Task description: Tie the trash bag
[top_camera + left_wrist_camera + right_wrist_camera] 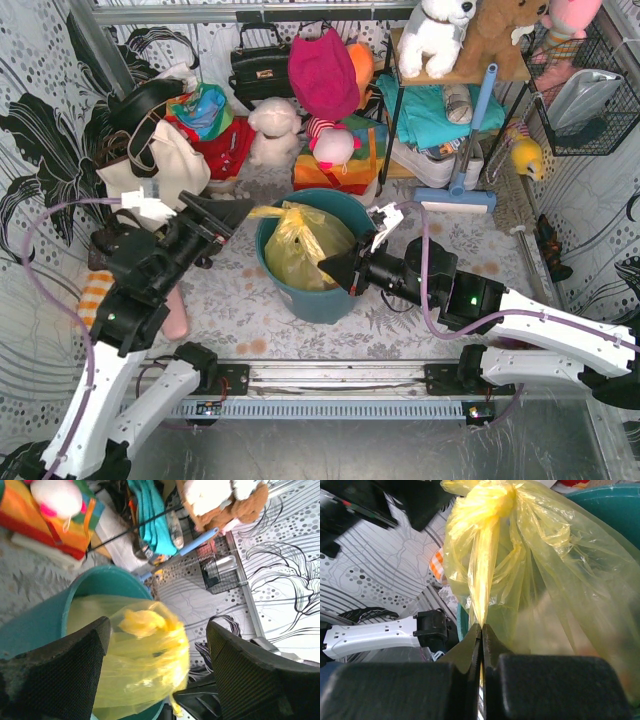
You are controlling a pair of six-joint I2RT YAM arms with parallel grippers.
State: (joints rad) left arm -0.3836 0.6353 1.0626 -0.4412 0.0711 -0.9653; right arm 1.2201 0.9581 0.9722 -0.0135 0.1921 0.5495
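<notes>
The trash bag [300,248] is seen standing inside the teal bin [322,300], near the middle of the table [250,322]. Its mouth is gathered at the top into a bunched knot [285,212], which is shown in the right wrist view as a tight twisted lump [490,497] above the slack body of the bag.

From that lump a thin strand [482,570] of plastic is drawn straight down into the right claw [481,630]. The jaws are pressed together on the strand, with plastic caught between them. In the top view this claw [338,270] is placed at about 4 o'clock of the bag, just over the bin's rim.

The left claw [225,218] is held at 9 o'clock of the knot, near it but not touching. In its own view the jaws are spread wide, nothing is gripped, and the bag's top [145,622] is framed in the gap between them.

The task is judged to be far along: the mouth is closed and a knot appears to be formed. Whether the knot is pulled fully tight, or is only a single wrap, cannot be told from these views. What is thought to be left is a final tightening pull on the strand, perhaps with the opposite side held by the left claw, and then the strand's release.
</notes>
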